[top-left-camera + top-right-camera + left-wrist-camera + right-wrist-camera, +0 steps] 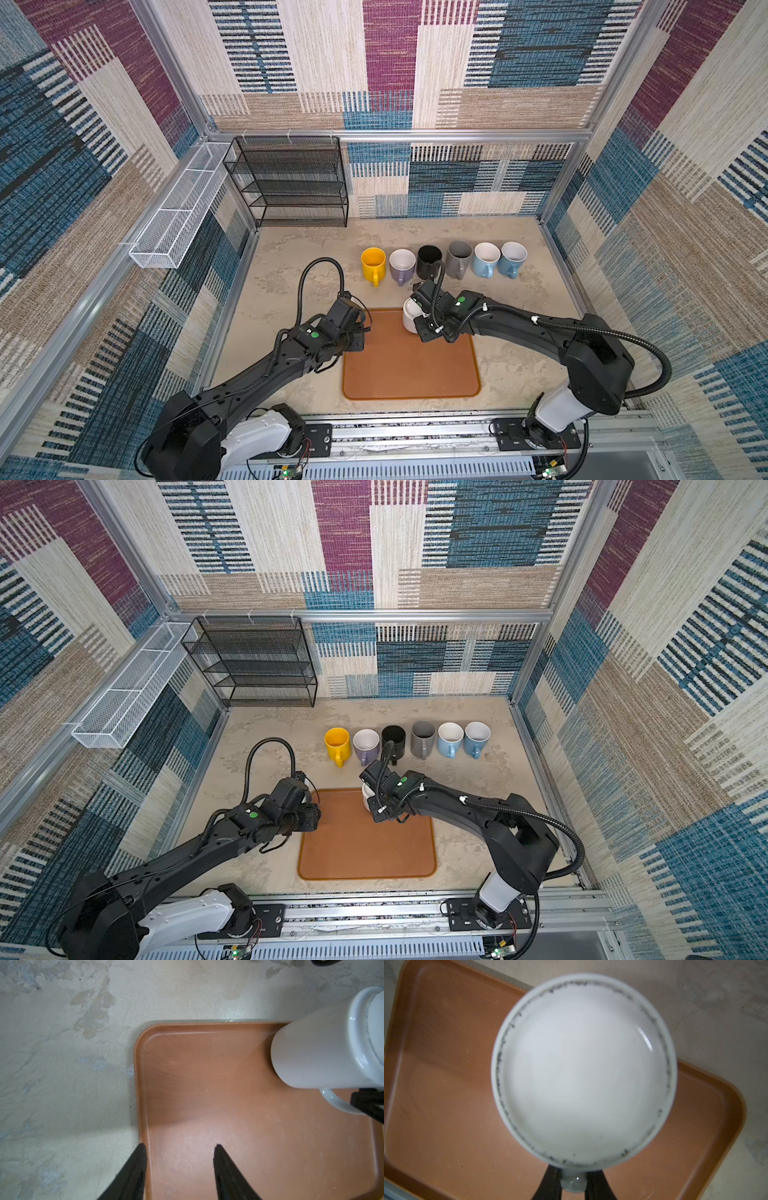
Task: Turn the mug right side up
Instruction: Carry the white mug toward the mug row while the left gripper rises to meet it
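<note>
White mug [583, 1068] blurred, handle [573, 1185] mostly hidden

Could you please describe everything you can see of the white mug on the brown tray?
The white mug looks glazed ceramic, plain, with one loop handle. It stands upside down, its dark-scuffed base ring facing up, mouth down at the far edge of the brown tray. The right gripper is shut on its handle; nothing else touches it.

White mug [583, 1068], base toward the lens and blurred, filling the centre of the frame; handle [573, 1185] pinched in the black end effector [573, 1176]; orange tray [446, 1084] underneath, mottled tabletop [716, 1012] beyond.
</note>
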`<state>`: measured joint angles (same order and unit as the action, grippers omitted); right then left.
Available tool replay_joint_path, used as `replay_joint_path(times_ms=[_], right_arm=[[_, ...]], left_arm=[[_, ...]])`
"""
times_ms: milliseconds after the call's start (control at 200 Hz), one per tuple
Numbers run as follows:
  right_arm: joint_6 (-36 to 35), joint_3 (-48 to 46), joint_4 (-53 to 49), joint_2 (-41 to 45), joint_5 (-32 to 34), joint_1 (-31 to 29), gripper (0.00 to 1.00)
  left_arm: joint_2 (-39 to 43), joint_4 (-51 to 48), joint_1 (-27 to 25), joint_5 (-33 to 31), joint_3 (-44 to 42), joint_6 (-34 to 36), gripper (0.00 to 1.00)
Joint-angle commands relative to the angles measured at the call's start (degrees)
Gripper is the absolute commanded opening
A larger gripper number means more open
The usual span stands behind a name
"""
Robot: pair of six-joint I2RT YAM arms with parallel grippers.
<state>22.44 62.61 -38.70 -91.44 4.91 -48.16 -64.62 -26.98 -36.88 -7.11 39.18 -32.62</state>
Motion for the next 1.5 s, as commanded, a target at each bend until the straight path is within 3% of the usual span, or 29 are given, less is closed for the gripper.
replay_joint_path(times_ms=[0,311,631,1002,1172,1498], right_arm=[[-1.10,-0.33,5.44,1.22,-1.82,0.10,0.00],[-0.64,-3.02,14.87,5.53,-10.73,2.37,0.00],[4.70,-8.50,32.60,10.72,-25.96,9.08,0.00],[16.50,-15.46,53.39,15.71,-34.49,12.85,0.00],[20.64,-17.51,61.77,16.75,-36.03,15.00,0.00],[26.75,-18.58,76.44,14.89,-39.42,17.76,0.00]], left_arm=[[0.33,-1.14,-0.03,0.28,0.85,-0.45,0.49],[1.46,-2.05,0.09,2.70,3.29,0.52,0.47],[0.73,-3.85,0.93,5.34,9.08,2.53,0.47],[-3.26,0.72,4.89,16.96,17.12,5.33,0.45],[-4.78,5.40,8.23,25.91,19.39,3.98,0.45],[-3.22,19.62,11.30,37.74,14.64,-3.32,0.45]])
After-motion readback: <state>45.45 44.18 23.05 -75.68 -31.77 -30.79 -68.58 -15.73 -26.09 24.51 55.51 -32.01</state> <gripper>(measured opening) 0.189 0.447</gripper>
